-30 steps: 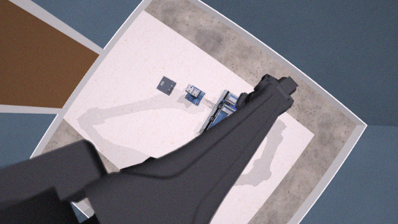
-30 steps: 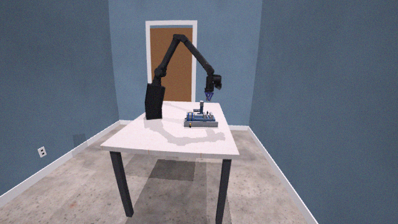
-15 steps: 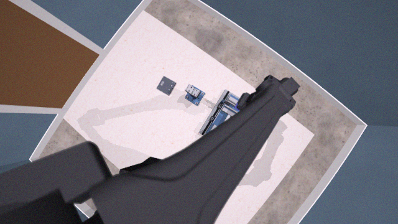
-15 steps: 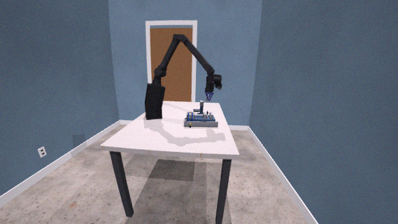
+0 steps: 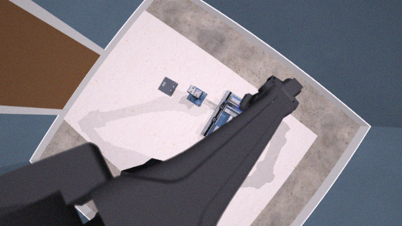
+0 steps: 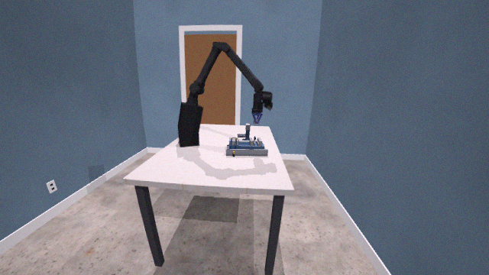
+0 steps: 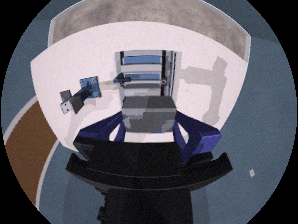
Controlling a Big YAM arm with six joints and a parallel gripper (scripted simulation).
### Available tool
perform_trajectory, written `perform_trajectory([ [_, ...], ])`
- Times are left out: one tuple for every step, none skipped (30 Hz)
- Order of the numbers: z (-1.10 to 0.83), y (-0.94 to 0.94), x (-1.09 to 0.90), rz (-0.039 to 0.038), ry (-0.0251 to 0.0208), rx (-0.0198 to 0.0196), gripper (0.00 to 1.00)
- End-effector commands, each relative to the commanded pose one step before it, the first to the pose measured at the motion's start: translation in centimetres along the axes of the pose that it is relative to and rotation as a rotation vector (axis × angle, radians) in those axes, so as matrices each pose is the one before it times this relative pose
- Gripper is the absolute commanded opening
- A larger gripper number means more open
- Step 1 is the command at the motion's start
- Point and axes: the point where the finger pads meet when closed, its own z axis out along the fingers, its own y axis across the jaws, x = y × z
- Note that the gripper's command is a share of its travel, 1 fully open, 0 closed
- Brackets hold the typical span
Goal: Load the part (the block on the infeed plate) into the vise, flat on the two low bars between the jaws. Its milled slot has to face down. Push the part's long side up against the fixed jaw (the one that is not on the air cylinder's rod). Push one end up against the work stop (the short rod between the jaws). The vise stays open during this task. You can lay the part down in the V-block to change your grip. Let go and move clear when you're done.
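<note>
With the tool [image 7: 149,137] clenched on the block [image 7: 149,117] and hanging above the vise [image 5: 221,113], I would come straight down, keep the block level, and nudge it toward the fixed side before letting go.

arm [image 6: 233,57]: matte black, slim links | base [image 6: 189,124]: black box | hand [image 6: 257,118]: blue fingers

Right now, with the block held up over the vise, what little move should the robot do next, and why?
Probably a slow move straight down. The fingers are shut on the gray part, which hangs well above the open vise, and the wrist view shows the vise's bars right below it. Whether the slot faces down cannot be told, so that deserves a check first.
</note>
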Motion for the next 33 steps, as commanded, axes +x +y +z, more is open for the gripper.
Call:
perform_trajectory([
  [-1.173, -0.627, -2.314, 0.00909, -0.03546, 0.01240, 0.00],
  [0.000, 0.000, 0.000, 0.00000, 0.00000, 0.00000, 0.00],
  [0.000, 0.000, 0.000, 0.00000, 0.00000, 0.00000, 0.00],
  [0.000, 0.000, 0.000, 0.00000, 0.00000, 0.00000, 0.00],
  [0.000, 0.000, 0.000, 0.00000, 0.00000, 0.00000, 0.00],
  [0.000, 0.000, 0.000, 0.00000, 0.00000, 0.00000, 0.00],
  [0.000, 0.000, 0.000, 0.00000, 0.00000, 0.00000, 0.00],
  [0.000, 0.000, 0.000, 0.00000, 0.00000, 0.00000, 0.00],
  [0.000, 0.000, 0.000, 0.00000, 0.00000, 0.00000, 0.00],
  [0.000, 0.000, 0.000, 0.00000, 0.00000, 0.00000, 0.00],
  [0.000, 0.000, 0.000, 0.00000, 0.00000, 0.00000, 0.00],
  [0.000, 0.000, 0.000, 0.00000, 0.00000, 0.00000, 0.00],
  [0.000, 0.000, 0.000, 0.00000, 0.00000, 0.00000, 0.00],
  [0.000, 0.000, 0.000, 0.00000, 0.00000, 0.00000, 0.00],
  [0.000, 0.000, 0.000, 0.00000, 0.00000, 0.00000, 0.00],
  [0.000, 0.000, 0.000, 0.00000, 0.00000, 0.00000, 0.00],
  [0.001, 0.000, 0.000, 0.00000, 0.00001, 0.00000, 0.00],
  [0.008, 0.000, 0.001, 0.00000, 0.00005, -0.00002, 0.00],
  [0.021, 0.000, 0.003, 0.00001, 0.00014, -0.00006, 0.00],
  [0.039, 0.000, 0.006, 0.00001, 0.00027, -0.00011, 0.00],
  [0.063, 0.001, 0.009, 0.00002, 0.00043, -0.00019, 0.00],
  [0.092, 0.001, 0.014, 0.00003, 0.00063, -0.00027, 0.00],
  [0.125, 0.002, 0.019, 0.00004, 0.00084, -0.00037, 0.00],
  [0.000, 0.000, 0.000, 0.00000, 0.00000, 0.00000, 0.00],
  [0.000, 0.000, 0.000, 0.00000, 0.00000, 0.00000, 0.00],
  [0.139, 0.002, 0.014, -0.00002, 0.00067, -0.00030, 0.00],
  [0.123, 0.001, -0.006, -0.00016, -0.00008, -0.00002, 0.00],
  [0.053, -0.002, -0.052, -0.00047, -0.00183, 0.00067, 0.00],
  [0.040, -0.003, -0.073, -0.00063, -0.00260, 0.00097, 0.00],
  [0.028, -0.004, -0.094, -0.00078, -0.00338, 0.00126, 0.00],
  [-0.045, -0.007, -0.145, -0.00112, -0.00528, 0.00200, 0.00],
  [0.038, 0.025, -0.047, -0.00055, -0.00135, 0.00042, 0.00],
  [0.049, 0.046, -0.007, -0.00033, 0.00031, -0.00025, 0.00],
])
